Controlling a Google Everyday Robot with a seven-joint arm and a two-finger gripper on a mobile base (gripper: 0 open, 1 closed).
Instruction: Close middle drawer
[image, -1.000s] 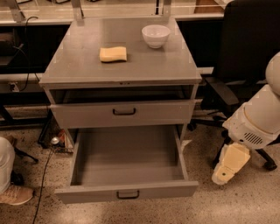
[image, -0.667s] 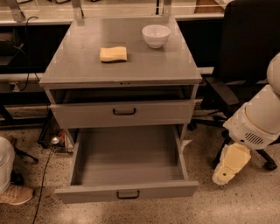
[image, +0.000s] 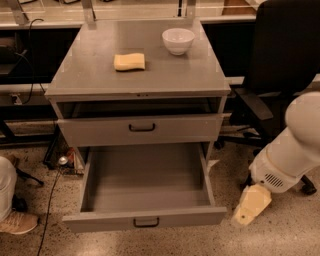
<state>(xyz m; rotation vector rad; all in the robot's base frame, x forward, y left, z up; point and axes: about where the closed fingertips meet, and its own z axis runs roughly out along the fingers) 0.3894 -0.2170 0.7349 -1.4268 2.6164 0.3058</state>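
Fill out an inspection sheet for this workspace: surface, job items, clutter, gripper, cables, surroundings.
Surface: grey cabinet top, flat, carrying two items.
Job's things: middle drawer pulled far out, nothing inside; its handle faces the camera.
Clutter: yellow sponge and white bowl on the cabinet top, apart.
Gripper: gripper low, right of the middle drawer's front corner, not touching it.
Cables: dark cable on the floor left of the drawer.
Surroundings: upper drawer slightly out; black office chair on the right; a person's shoe lower left.
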